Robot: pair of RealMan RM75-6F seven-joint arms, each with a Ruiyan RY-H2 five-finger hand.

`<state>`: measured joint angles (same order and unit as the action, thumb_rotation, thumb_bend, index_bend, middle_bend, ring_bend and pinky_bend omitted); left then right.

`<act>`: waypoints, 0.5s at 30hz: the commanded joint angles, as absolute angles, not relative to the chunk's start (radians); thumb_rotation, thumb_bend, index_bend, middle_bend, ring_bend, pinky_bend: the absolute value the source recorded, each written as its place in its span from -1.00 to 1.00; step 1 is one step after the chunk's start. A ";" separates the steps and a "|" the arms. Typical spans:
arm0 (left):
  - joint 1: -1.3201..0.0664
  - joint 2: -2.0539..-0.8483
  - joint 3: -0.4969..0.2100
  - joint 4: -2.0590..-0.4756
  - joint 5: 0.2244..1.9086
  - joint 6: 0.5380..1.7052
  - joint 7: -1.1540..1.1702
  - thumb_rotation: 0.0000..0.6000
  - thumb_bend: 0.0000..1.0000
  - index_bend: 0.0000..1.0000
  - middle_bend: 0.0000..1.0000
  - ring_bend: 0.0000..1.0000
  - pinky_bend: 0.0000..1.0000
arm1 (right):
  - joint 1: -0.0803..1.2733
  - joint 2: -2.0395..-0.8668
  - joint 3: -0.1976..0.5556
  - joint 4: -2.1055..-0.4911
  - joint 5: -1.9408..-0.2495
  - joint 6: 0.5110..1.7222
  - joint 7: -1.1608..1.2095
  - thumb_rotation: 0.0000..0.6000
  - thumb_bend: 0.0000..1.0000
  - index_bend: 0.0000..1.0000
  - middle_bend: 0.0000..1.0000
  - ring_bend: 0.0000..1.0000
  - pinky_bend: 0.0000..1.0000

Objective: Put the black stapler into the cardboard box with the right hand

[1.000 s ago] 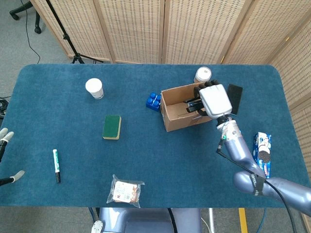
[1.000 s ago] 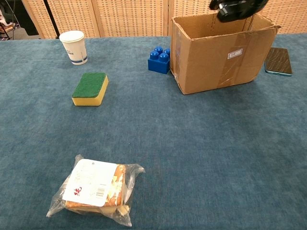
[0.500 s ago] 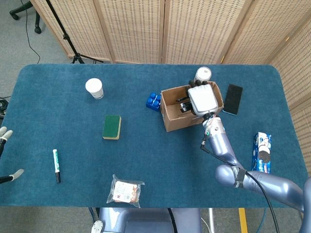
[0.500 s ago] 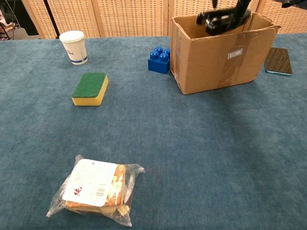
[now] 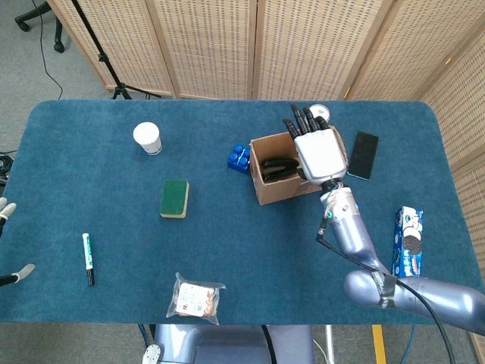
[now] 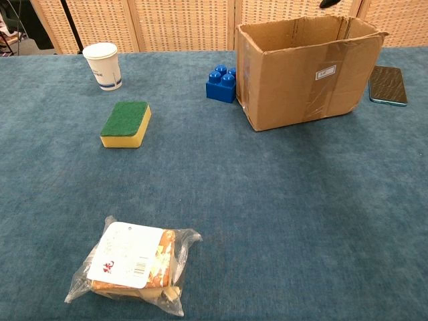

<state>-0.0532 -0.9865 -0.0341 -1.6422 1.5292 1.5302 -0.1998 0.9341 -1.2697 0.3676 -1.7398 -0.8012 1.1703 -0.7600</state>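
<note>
The black stapler [image 5: 277,166] lies inside the open cardboard box [image 5: 267,189], seen from above in the head view. The chest view shows only the box's outside [image 6: 304,80] and upper inner walls; the stapler is hidden behind its wall. My right hand [image 5: 318,148] hovers over the box's right half, fingers spread and straight, holding nothing. Only a dark tip of it [image 6: 329,3] shows at the top edge of the chest view. My left hand [image 5: 6,243] is at the far left edge of the head view, off the table, with fingers apart and nothing in them.
Blue bricks [image 5: 239,158] sit just left of the box, a phone [image 5: 364,155] to its right, a white cup [image 5: 318,114] behind it. A paper cup [image 5: 147,138], sponge [image 5: 174,198], marker [image 5: 88,258], snack bag [image 5: 196,296] and cookie pack [image 5: 409,241] lie around the blue table.
The right hand has let go of the stapler, which now lies in the box. The hand has opened its fingers and risen above the box.
</note>
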 commanded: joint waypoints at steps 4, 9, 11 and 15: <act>-0.055 -0.994 -0.035 -1.630 1.532 1.531 -0.202 1.00 -1.00 -1.00 -1.00 -1.00 -1.00 | 0.701 -1.165 0.228 -1.834 -1.196 1.395 -0.498 1.00 -0.98 -0.76 -1.00 -1.00 -0.68; -0.054 -1.005 -0.036 -1.623 1.536 1.536 -0.196 1.00 -1.00 -1.00 -1.00 -1.00 -1.00 | 0.548 -1.152 0.085 -1.751 -1.385 1.488 -0.294 1.00 -1.00 -0.76 -1.00 -1.00 -0.74; -0.054 -1.010 -0.036 -1.623 1.536 1.537 -0.189 1.00 -1.00 -1.00 -1.00 -1.00 -1.00 | 0.486 -1.150 0.029 -1.711 -1.441 1.519 -0.204 1.00 -1.00 -0.76 -1.00 -1.00 -0.82; -0.054 -1.018 -0.036 -1.622 1.535 1.538 -0.171 1.00 -1.00 -1.00 -1.00 -1.00 -1.00 | 0.403 -1.158 -0.029 -1.653 -1.513 1.585 -0.110 1.00 -1.00 -0.76 -1.00 -1.00 -0.95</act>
